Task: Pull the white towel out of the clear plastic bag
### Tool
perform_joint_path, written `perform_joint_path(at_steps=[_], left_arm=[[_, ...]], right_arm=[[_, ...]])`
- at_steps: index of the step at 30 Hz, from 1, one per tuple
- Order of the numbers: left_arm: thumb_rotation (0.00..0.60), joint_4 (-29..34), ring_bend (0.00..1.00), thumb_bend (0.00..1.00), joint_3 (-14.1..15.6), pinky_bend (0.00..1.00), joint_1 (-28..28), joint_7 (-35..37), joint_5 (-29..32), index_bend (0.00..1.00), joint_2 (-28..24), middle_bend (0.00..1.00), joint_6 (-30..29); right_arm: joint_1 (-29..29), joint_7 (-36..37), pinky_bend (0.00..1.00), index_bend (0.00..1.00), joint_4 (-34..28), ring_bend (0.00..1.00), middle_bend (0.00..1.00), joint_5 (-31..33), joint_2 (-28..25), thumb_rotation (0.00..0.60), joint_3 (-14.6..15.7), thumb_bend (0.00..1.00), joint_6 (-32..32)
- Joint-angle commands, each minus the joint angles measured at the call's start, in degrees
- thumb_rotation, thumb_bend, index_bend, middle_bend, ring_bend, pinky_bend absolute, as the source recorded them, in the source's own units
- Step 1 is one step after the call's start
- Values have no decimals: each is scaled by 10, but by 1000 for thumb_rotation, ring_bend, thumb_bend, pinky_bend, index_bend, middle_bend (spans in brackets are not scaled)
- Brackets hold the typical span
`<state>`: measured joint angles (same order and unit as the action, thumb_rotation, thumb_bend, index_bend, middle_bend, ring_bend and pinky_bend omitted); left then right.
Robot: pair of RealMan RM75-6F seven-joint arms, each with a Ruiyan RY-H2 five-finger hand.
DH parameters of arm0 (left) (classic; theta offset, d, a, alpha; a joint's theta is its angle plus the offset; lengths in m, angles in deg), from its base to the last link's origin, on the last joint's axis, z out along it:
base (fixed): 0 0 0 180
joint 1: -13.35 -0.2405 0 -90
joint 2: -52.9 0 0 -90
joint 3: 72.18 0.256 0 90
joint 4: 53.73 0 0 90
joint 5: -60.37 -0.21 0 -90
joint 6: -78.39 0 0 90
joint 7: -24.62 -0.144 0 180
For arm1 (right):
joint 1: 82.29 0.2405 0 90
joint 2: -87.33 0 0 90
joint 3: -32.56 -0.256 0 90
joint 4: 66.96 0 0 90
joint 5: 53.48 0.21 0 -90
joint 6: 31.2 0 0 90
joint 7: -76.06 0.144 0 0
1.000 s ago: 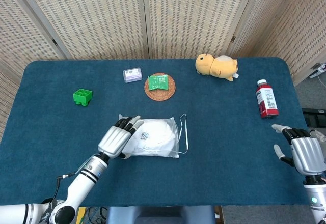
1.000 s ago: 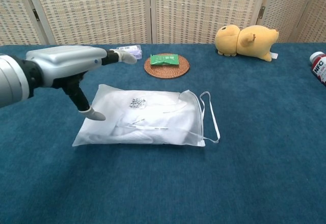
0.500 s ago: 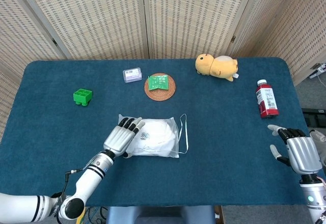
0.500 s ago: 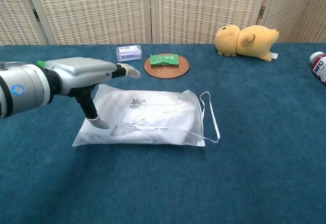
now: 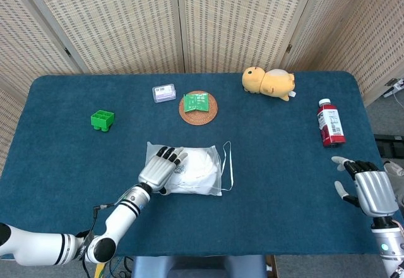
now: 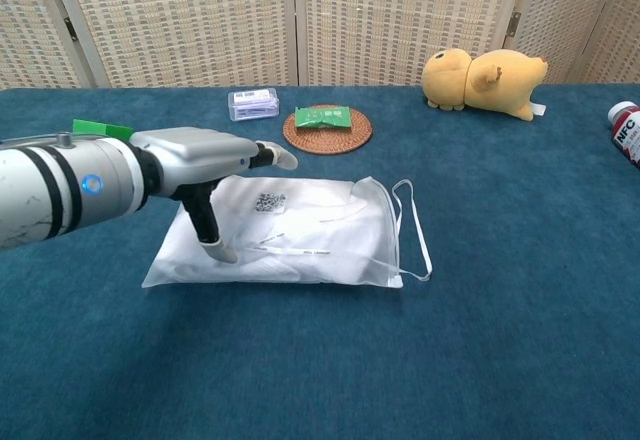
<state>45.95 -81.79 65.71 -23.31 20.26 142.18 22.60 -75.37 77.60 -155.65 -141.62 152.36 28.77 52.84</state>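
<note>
The clear plastic bag [image 5: 201,170] [image 6: 320,232] lies flat in the middle of the table with the white towel [image 6: 330,215] folded inside it. Its opening and white drawstring loop [image 6: 412,228] face right. My left hand [image 5: 160,168] [image 6: 200,160] hovers over the bag's left part, flat with fingers spread, and its thumb tip [image 6: 219,251] touches the bag's top. It holds nothing. At the table's right front edge my right hand [image 5: 372,191] stays open and empty, far from the bag; the chest view does not show it.
A wicker coaster with a green packet [image 5: 198,106] and a small clear box [image 5: 163,92] lie behind the bag. A green block [image 5: 101,120] sits far left, a yellow plush toy [image 5: 269,82] at the back right, a red bottle [image 5: 330,123] near the right edge.
My left hand has slid rightward and further over the bag, its thumb coming down onto the bag's top. The right hand has barely shifted.
</note>
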Motion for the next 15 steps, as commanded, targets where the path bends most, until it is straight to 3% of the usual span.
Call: perform_joint_path(at_steps=[1,11,15], left_arm=[[600,-8,0,0,4,28,17,-11,37,0,2,0,3],[600,-31,0,0,11,29,57,-29,126,0,15,0,-1],[600,-49,0,0,12,61,65,-20,125,0,25,0,-1]], right_arm=[[0,0,391,286,1,370,439,0,1,600,0,305,-1],[2,-1,391,286,3,370,440,1,6,600,3,306,-7],[3,-2,391,286,4,370,440,1,7,600,4,306,-10]])
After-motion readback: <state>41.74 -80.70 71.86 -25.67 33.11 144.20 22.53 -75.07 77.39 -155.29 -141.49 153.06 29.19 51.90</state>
